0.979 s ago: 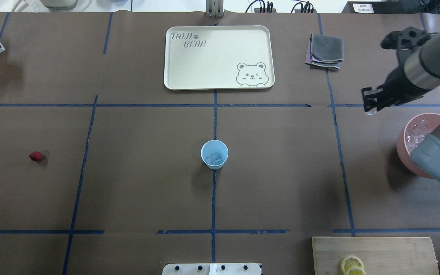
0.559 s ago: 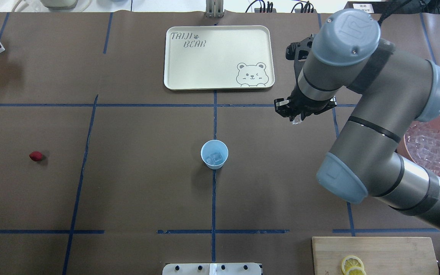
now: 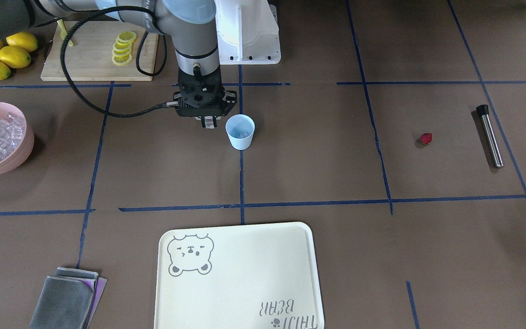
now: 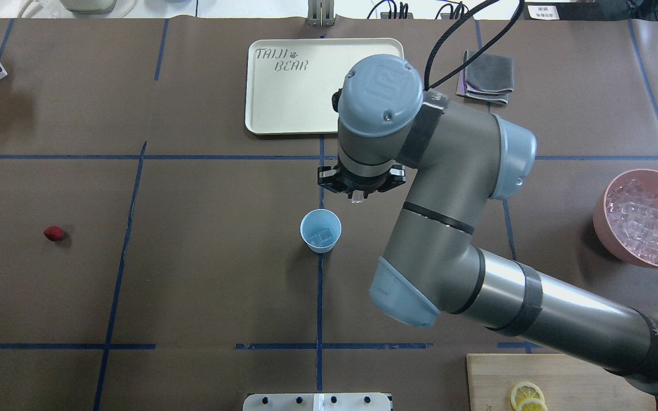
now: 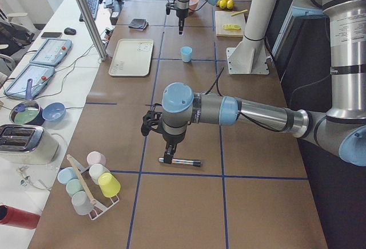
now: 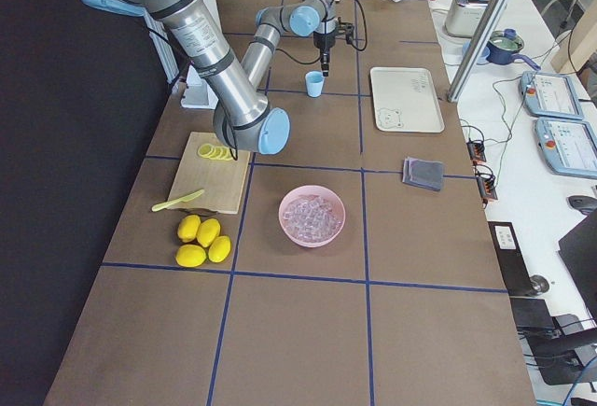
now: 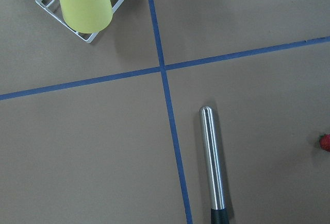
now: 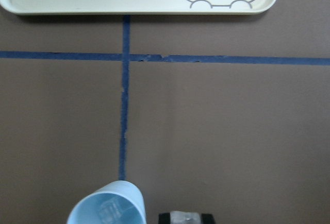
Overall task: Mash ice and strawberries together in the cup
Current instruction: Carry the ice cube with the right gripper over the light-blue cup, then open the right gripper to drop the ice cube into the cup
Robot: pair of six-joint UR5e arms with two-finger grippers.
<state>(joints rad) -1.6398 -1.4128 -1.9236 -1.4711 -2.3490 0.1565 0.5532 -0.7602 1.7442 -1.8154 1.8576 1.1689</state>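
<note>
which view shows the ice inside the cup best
Overhead exterior: it looks down into the cup, showing the ice clearly. The right wrist view crops the cup; front-facing shows the ice faintly; side views are too distant to tell.

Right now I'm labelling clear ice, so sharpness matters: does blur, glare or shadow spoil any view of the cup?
Overhead exterior: sharp, cup casts only a soft shadow, ice inside readable. Right wrist-mounted: cup cropped by the bottom edge, contents slightly soft. Left wrist-mounted: bright streak along the steel rod.
</note>
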